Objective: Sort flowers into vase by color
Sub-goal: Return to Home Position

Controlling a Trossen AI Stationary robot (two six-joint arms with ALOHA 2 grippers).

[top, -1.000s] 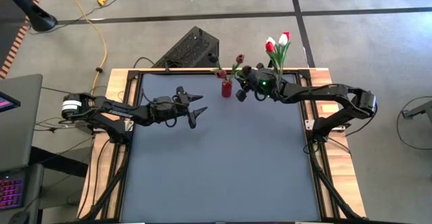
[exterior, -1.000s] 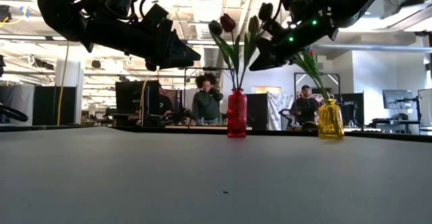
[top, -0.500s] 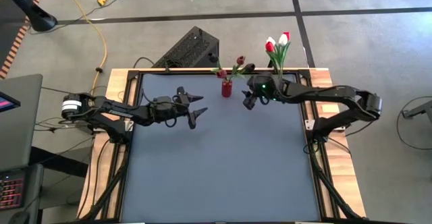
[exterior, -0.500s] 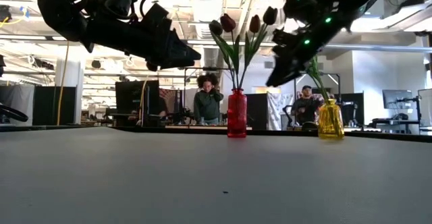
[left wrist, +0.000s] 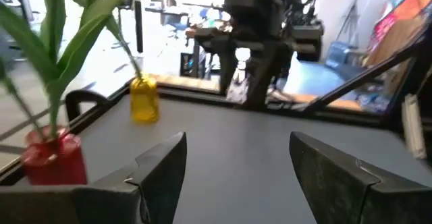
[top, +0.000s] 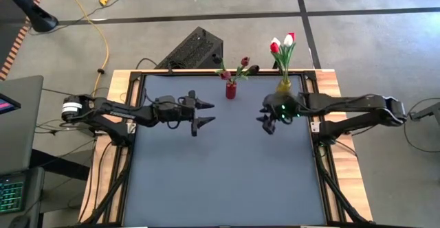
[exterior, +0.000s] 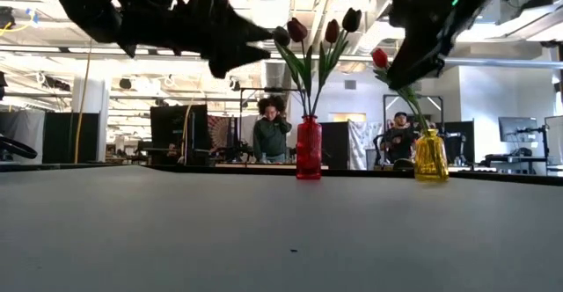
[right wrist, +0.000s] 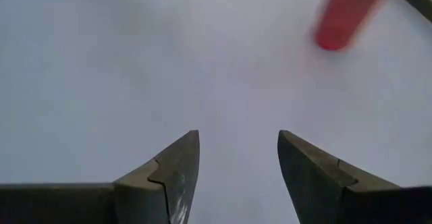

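No legible text or labels anywhere.

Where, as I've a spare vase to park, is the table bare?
The mat is bare across its whole near half, in front of the left tool and right tool, and between them. The far edge is crowded: the red vase and yellow vase stand there with tulips, the right tool close by the yellow one.

Behind my grey table a black case lies on the floor beside a yellow cable. One person stands beyond it, and another farther along.
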